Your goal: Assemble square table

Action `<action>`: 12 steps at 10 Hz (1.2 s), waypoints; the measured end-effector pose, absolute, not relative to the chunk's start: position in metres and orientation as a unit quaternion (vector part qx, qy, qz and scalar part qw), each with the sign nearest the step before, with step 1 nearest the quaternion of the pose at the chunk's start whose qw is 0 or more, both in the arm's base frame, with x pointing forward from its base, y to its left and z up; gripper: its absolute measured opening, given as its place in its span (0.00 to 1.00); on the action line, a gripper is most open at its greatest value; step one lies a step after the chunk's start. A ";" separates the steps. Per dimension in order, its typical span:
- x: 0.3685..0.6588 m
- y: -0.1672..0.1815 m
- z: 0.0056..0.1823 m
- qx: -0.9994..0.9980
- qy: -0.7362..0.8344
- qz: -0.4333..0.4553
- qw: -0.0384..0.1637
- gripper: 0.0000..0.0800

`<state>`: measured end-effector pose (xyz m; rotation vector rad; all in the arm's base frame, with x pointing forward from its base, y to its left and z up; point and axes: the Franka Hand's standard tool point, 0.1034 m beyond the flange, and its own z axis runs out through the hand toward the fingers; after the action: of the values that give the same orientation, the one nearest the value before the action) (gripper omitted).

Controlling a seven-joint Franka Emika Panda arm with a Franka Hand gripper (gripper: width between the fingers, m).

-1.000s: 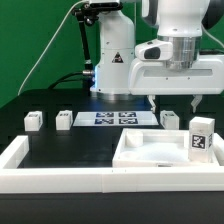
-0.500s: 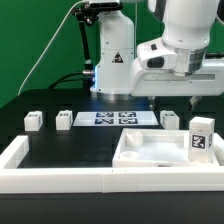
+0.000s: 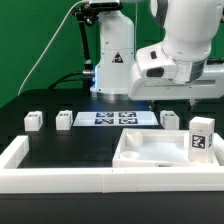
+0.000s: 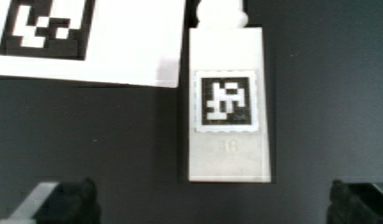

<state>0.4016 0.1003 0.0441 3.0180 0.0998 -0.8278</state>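
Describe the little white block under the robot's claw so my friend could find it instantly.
Find the marker board, the flat white sheet of tags lying mid-table. Beside its end on the exterior view's right lies a small white leg, tag facing up, directly below the open gripper. The nearest other leg stands upright at the square top's corner.

Cropping the arm (image 3: 185,40) in the exterior view, and the white rail (image 3: 150,150) by the desk's near edge. In the wrist view, clipping the marker board (image 4: 72,40), one end of a leg (image 4: 227,110) and both fingertips (image 4: 60,200) of the gripper (image 4: 209,200); blurring the leg's tag.
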 end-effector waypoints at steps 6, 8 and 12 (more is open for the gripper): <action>0.381 0.095 0.039 0.940 0.030 -0.340 -0.002 0.81; 0.382 0.095 0.035 0.918 0.025 -0.397 0.000 0.81; 0.378 0.105 0.031 0.919 0.030 -0.394 0.002 0.81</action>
<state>0.3780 0.1048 0.0307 2.8818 0.0947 -1.2363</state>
